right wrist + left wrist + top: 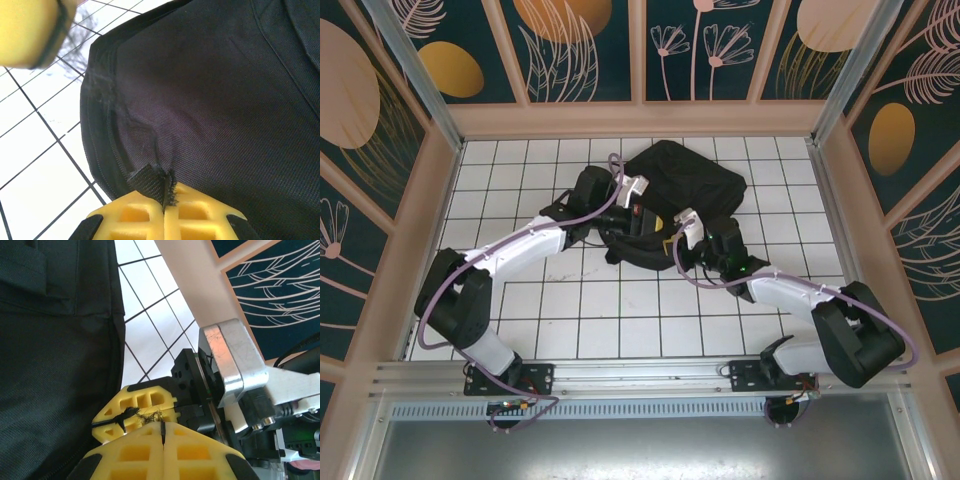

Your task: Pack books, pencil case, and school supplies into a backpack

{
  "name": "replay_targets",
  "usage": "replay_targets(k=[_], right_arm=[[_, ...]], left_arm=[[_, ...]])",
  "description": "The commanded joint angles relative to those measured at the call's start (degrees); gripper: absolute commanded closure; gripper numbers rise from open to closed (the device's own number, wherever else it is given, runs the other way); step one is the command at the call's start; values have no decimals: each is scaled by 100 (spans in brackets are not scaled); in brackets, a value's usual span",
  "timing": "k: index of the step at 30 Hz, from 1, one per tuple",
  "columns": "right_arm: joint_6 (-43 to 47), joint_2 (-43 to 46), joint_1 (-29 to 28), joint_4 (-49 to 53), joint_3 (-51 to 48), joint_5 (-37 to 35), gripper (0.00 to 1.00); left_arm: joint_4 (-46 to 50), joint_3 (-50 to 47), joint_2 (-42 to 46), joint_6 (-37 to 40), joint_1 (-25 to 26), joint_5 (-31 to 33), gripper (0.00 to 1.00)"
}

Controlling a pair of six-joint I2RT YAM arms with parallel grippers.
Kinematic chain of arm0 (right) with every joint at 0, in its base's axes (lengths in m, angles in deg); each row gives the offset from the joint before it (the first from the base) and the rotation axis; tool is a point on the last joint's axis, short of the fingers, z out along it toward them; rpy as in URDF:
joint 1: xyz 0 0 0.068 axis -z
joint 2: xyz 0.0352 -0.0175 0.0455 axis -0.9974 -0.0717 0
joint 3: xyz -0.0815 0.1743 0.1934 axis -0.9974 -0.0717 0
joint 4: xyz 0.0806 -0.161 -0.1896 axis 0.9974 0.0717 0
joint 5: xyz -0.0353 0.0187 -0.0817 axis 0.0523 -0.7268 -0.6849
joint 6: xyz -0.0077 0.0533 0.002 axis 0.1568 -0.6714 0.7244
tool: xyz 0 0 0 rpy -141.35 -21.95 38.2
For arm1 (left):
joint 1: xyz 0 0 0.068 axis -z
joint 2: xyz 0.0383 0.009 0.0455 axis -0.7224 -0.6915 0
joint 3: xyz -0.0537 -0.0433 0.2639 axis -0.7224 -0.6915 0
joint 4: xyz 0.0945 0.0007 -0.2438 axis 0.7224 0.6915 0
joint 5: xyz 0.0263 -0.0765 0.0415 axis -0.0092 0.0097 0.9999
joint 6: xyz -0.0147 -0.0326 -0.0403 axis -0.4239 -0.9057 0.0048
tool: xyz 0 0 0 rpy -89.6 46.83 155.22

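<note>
We see both arms bent inward to the 6 o'clock edge of the backpack, toward the table's 12 o'clock side. The left gripper is empty above the backpack; the right gripper's 2 fingers clamp its frayed tab.

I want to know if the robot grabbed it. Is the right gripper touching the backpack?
Touching. The right wrist view shows the right gripper pinching a black fabric tab on the backpack between its shut fingers.

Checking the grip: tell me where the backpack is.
Top view: the backpack lies far-centre on the tiled table, its near edge pinched by the right end effector.
</note>
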Motion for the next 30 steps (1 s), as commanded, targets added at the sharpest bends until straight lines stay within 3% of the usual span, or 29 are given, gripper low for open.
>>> replay_targets(k=[1, 5, 8, 10, 22, 30], right_arm=[[113, 235, -42, -385, -190, 42, 100], [155, 326, -45, -433, -272, 70, 100], [158, 304, -51, -468, -282, 174, 100], [153, 292, -56, -483, -282, 206, 100], [127, 312, -62, -398, -213, 350, 100], [144, 264, -65, -342, -151, 376, 100]], left_arm=[[170, -89, 238, 60, -18, 273, 63], [535, -64, 390, 208, -26, 628, 29], [859, 167, 182, 351, -18, 408, 18], [1056, 321, -5, 455, -17, 388, 17], [1266, 821, -824, 770, 298, 244, 42], [1096, 798, -966, 708, 365, 54, 67]])
